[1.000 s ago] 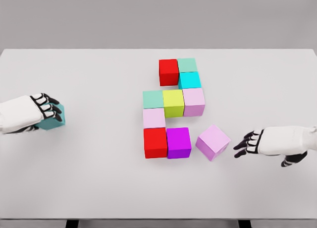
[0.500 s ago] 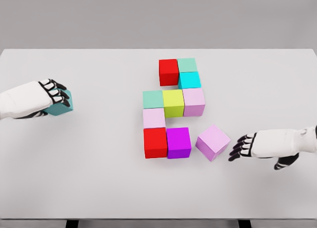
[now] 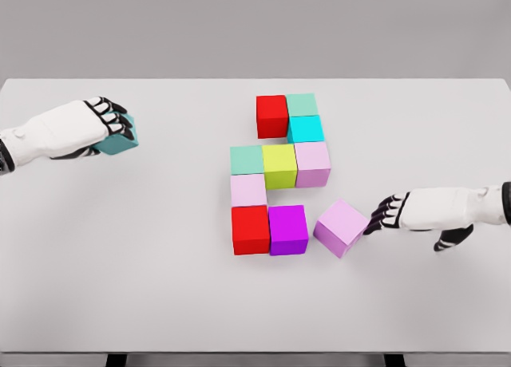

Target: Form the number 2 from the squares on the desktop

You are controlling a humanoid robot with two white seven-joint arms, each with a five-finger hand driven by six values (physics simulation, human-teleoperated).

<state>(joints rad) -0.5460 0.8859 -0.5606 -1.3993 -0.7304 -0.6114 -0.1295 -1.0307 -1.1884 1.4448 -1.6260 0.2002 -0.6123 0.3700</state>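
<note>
At the far left of the white tabletop [image 3: 160, 295], the left hand [image 3: 80, 128] has its fingers curled around a teal cube [image 3: 120, 140], gripping it well apart from the other blocks. Mid-table, nine coloured cubes sit packed together: red [image 3: 271, 116], mint [image 3: 302, 104] and cyan [image 3: 306, 128] on top, mint, lime and lilac across the middle, pale pink below, then red [image 3: 250, 229] and magenta [image 3: 288, 229]. Just right of the magenta one lies a tilted lilac cube [image 3: 341, 226]. The right hand [image 3: 415, 211], fingers relaxed and holding nothing, touches that cube's right edge with its fingertips [image 3: 375, 220].
</note>
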